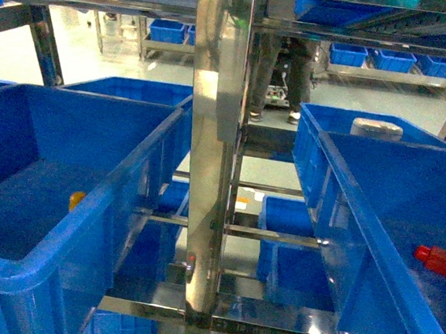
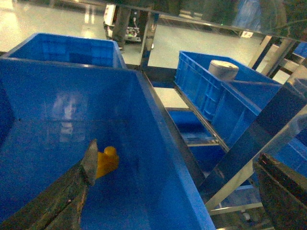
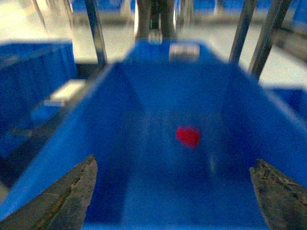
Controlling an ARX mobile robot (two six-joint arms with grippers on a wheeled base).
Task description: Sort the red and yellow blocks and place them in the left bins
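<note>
The yellow block (image 1: 76, 199) lies on the floor of the big blue left bin (image 1: 15, 269), close to its right wall. In the left wrist view the yellow block (image 2: 106, 161) sits just beyond one dark fingertip (image 2: 90, 160). My left gripper (image 2: 176, 159) is open and empty, straddling that left bin's right wall (image 2: 163, 158). The red block (image 1: 435, 259) lies inside the blue bin on the right (image 1: 375, 229). Blurred, the red block (image 3: 188, 135) shows ahead of my right gripper (image 3: 175, 163), which hangs open and empty above that bin. Neither gripper shows in the head view.
A steel rack post (image 1: 210, 174) with crossbars stands between the two near bins. More blue bins sit behind; the far right one holds a white cylinder (image 1: 377, 128). Shelf rails run overhead, and lower shelves carry further blue bins (image 1: 290, 244).
</note>
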